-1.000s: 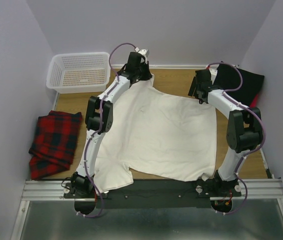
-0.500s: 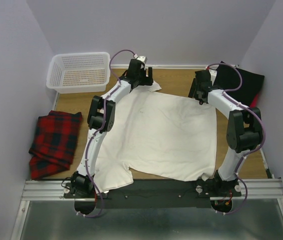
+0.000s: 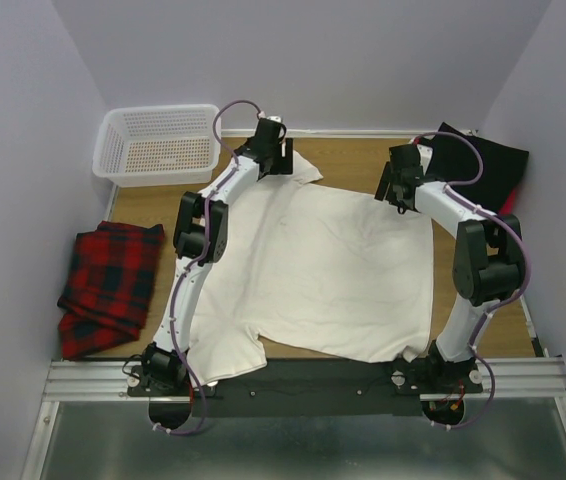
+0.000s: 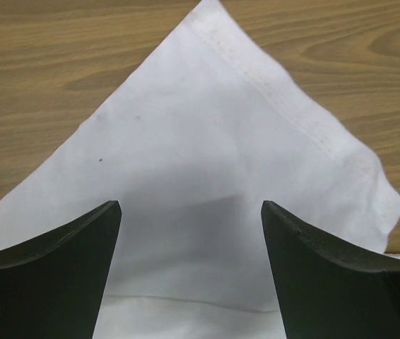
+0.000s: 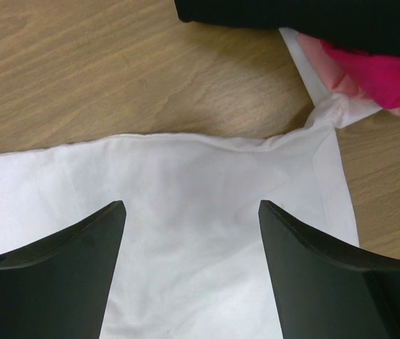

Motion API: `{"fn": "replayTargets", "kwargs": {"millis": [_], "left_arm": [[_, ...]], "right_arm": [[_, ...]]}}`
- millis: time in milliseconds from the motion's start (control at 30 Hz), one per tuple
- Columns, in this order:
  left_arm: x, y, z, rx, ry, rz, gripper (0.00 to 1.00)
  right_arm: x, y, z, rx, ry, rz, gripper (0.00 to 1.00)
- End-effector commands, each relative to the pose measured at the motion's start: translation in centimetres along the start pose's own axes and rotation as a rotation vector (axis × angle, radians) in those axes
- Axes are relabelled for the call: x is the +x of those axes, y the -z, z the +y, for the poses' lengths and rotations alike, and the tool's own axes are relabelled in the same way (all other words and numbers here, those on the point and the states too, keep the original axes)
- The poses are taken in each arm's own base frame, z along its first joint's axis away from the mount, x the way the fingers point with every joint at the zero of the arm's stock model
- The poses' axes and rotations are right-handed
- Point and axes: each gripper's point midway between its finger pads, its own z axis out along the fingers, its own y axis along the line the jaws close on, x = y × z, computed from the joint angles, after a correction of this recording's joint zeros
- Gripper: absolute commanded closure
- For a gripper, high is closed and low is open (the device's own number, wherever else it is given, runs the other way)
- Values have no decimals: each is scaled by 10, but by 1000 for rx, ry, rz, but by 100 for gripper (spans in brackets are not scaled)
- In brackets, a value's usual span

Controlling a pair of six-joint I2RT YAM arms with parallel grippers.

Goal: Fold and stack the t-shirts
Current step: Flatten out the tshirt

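Note:
The cream-white t-shirt (image 3: 323, 265) lies spread flat over the wooden table (image 3: 348, 160). My left gripper (image 3: 281, 158) hovers open over its far left sleeve (image 4: 207, 127), which lies flat, with nothing between the fingers (image 4: 59, 268). Open too, my right gripper (image 3: 395, 186) hangs over the shirt's far right corner (image 5: 186, 176), empty. The black t-shirt (image 3: 488, 165) sits bunched at the far right, and its edge (image 5: 313, 14) tops the right wrist view. A bit of the red t-shirt (image 5: 377, 74) shows under it, on the white shirt's right sleeve (image 5: 327, 106).
A white plastic basket (image 3: 158, 145) stands at the far left corner. A red and black plaid cloth (image 3: 108, 285) lies folded at the left edge. Grey walls close in on three sides, and a metal rail (image 3: 303, 380) carries both arm bases.
My left gripper opened and let go of the white sleeve, which dropped flat on the table. It then drew back a little toward the far left. The right arm barely moved.

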Motion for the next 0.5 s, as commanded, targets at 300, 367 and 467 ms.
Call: {"fn": "replayTargets", "kwargs": {"millis": [300,367,467], "left_arm": [[44,-20,71,-213,69,164,32],[40,-18,71,-219,93,162,33],[30,-16,74,-224,122,136,33]], "right_arm": [[23,-5,11,-47,-37,84,16],[19,-6,14,-54,-40,79,16],[18,-7,17,-61,-34,82,16]]}}
